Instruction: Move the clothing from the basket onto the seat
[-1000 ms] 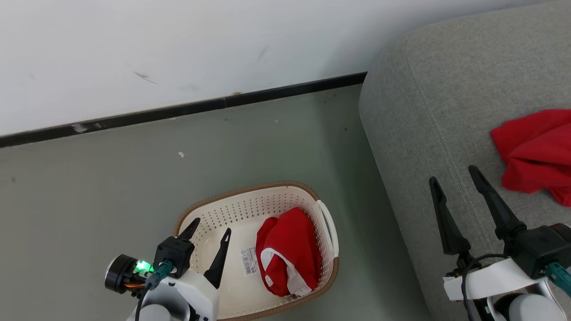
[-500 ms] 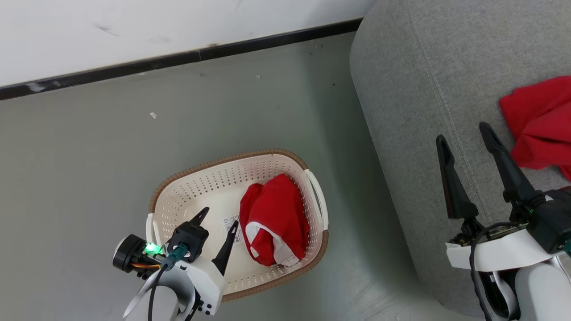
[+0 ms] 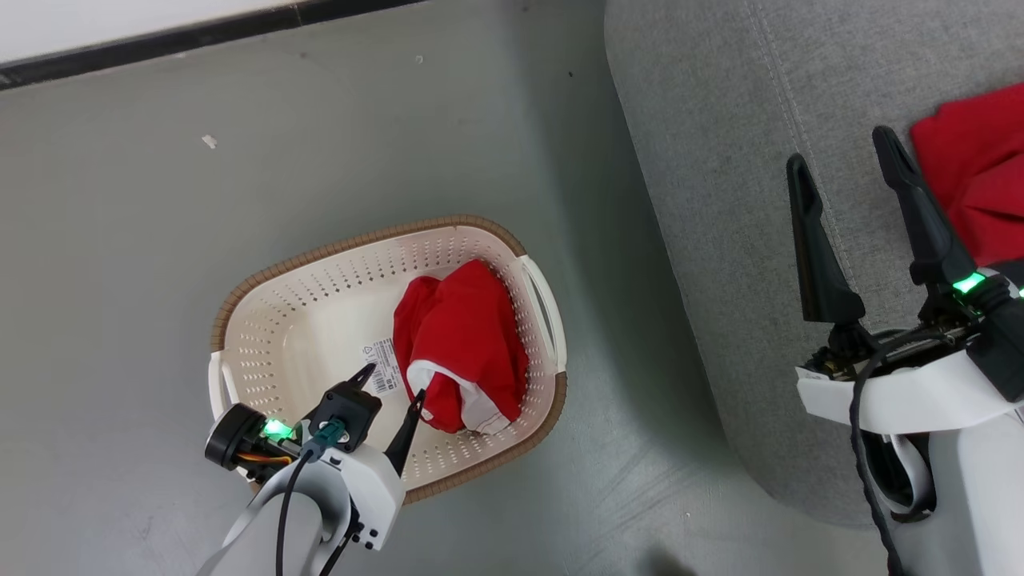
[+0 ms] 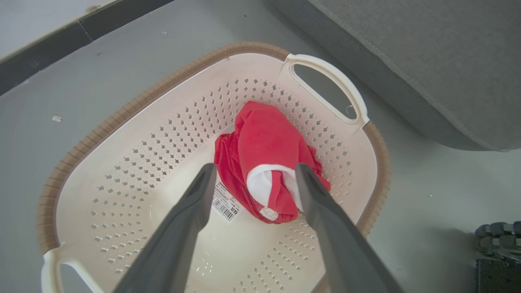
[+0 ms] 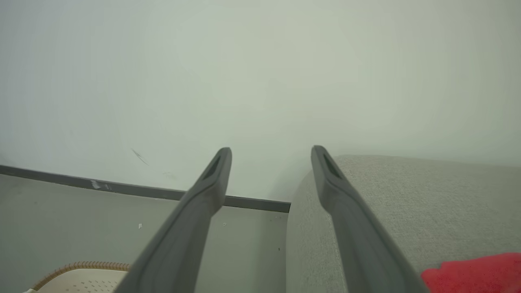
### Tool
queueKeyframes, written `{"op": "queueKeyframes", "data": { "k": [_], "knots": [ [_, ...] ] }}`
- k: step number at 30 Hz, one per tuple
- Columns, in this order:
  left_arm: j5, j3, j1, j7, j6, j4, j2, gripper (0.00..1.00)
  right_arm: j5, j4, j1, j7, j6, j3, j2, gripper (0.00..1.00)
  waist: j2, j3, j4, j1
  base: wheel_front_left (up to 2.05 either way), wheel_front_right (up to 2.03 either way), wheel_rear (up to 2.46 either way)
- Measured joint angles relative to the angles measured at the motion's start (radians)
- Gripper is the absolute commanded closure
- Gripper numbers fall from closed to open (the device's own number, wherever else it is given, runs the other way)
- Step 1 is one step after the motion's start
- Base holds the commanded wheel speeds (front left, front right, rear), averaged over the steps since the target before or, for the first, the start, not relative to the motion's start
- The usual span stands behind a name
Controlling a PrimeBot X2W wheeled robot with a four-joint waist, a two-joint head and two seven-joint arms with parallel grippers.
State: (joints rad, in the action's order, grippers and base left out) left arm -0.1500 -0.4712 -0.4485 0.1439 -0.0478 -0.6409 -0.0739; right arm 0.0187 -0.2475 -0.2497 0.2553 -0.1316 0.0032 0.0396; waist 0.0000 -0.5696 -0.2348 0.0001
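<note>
The left gripper [image 3: 393, 382] [image 4: 255, 169] has its fingers spread wide and empty. A second ago it hung short of the red garment [image 3: 464, 344] [image 4: 264, 138]; now one fingertip [image 3: 417, 397] reaches the garment's white trim, whether touching I cannot tell. That garment lies at the basket's [image 3: 320, 248] [image 4: 122, 114] end nearest the seat [image 3: 720, 160] [image 4: 407, 61], beside the barcode label [image 3: 382, 366]. The right gripper [image 3: 840, 148] [image 5: 271, 149] stays wide open and empty above the seat's left edge, just beside a second red garment [image 3: 972, 160] [image 5: 476, 270] lying on the seat. The head camera has tilted down.
</note>
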Motion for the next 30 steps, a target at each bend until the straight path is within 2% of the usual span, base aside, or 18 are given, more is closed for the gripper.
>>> {"op": "queueKeyframes", "data": {
  "k": [10, 30],
  "knots": [
    [0.009, 0.000, -0.079, 0.026, 0.000, -0.076, 0.004, 0.00, -0.010, -0.027, -0.088, 0.000, 0.000, 0.040, 0.001, 0.00, 0.0000, -0.084, -0.038, 0.0000, 0.00, 0.00, 0.00],
    [0.029, -0.007, -0.190, 0.051, -0.008, -0.199, 0.002, 0.00, -0.040, -0.028, -0.161, 0.000, 0.000, 0.044, 0.001, 0.00, 0.0000, -0.222, -0.096, 0.0000, 0.00, 0.00, 0.00]
  ]
}}
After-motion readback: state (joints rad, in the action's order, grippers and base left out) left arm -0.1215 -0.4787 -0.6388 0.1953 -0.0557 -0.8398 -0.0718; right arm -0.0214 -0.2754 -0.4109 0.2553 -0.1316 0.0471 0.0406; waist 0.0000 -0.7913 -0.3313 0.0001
